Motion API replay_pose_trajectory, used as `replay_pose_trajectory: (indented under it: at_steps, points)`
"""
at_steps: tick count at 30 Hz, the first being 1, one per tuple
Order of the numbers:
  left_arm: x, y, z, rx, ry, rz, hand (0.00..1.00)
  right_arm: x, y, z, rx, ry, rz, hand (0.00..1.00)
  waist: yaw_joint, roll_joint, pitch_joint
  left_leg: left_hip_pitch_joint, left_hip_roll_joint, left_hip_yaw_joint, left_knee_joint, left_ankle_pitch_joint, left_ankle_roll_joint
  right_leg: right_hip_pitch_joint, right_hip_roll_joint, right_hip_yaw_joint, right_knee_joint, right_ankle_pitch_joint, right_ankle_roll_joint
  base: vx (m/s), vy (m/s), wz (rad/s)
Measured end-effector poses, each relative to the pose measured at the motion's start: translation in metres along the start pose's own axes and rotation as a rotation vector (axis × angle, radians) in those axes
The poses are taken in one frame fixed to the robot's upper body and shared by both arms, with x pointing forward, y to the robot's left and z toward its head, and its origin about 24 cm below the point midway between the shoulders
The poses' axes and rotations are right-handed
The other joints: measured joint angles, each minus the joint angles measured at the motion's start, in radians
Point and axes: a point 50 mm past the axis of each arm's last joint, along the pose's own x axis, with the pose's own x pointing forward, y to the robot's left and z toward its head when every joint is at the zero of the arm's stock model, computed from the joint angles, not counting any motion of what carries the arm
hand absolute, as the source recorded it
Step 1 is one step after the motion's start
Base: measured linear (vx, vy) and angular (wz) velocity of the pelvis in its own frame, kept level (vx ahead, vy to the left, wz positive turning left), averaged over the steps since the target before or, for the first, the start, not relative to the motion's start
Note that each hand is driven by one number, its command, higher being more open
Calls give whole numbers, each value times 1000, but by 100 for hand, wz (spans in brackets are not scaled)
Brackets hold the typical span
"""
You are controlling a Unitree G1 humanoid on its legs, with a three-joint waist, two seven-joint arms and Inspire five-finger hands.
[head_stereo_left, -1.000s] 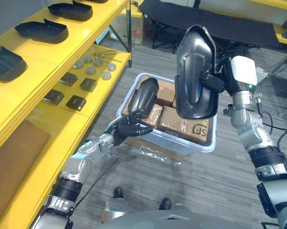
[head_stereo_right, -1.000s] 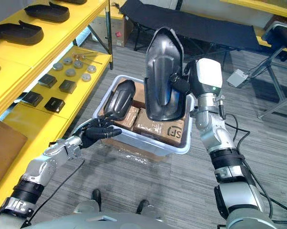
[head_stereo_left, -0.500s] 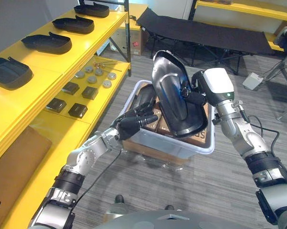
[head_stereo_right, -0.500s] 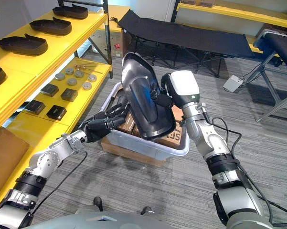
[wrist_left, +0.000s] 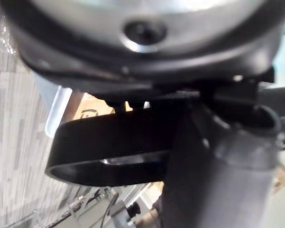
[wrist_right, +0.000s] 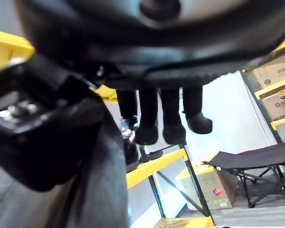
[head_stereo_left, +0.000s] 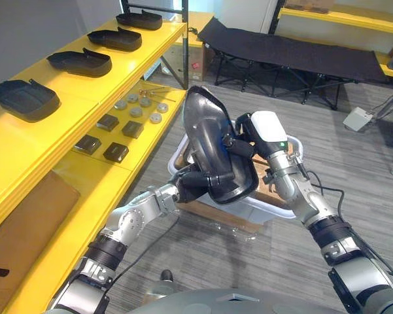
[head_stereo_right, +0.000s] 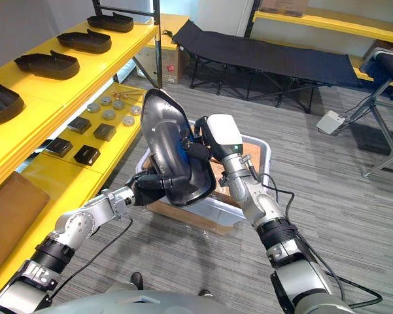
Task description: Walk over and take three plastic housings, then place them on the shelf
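grey plank floor [head_stereo_left: 359, 170], yellow shelf [head_stereo_left: 26, 147] on the left. black plastic housing [head_stereo_left: 212, 140] upright over the white bin [head_stereo_left: 272, 209], right hand [head_stereo_left: 239, 149] clamped on its inner side. left hand [head_stereo_left: 191, 185] at its lower left edge, grip hidden, can't tell. other housings [head_stereo_left: 78, 62] lie on the shelf top.

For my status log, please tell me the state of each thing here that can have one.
held housing: lifted above the bin, tilted.
right hand: fingers shut on the held housing.
left hand: at the held housing's lower edge, grip hidden.
bin: open, holding cardboard boxes.
shelf housings: four lying in a row on the yellow shelf.
cot: unfolded.
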Motion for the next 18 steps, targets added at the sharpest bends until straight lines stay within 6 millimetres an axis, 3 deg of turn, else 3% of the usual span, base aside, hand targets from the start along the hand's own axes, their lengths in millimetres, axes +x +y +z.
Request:
replay_pose_trajectory:
  at_steps: [8,11,14,18]
  points:
    - [8,-5,-1,53,-48,110,0,-2,7,-2,109,99,-4,0,2,2,-1,-3,-1,-3,0,-1,0,-2,0,-1,0,0,0,0,0,0]
    - [10,-2,0,79,-75,234,0,-3,12,5,151,107,-23,0,-5,2,-1,-3,1,0,0,-2,-1,-4,1,2,-1,0,0,22,4,-4]
    - [11,-2,-2,44,-129,333,0,-6,15,12,207,133,-50,0,-5,2,-1,-4,1,5,0,-3,-2,-8,2,7,-1,0,-1,21,6,-4]
    - [10,-5,-9,6,-163,336,0,-9,19,11,231,175,-44,0,-1,2,-1,-5,-7,8,0,-6,-2,-12,4,6,2,0,-1,5,2,-1]
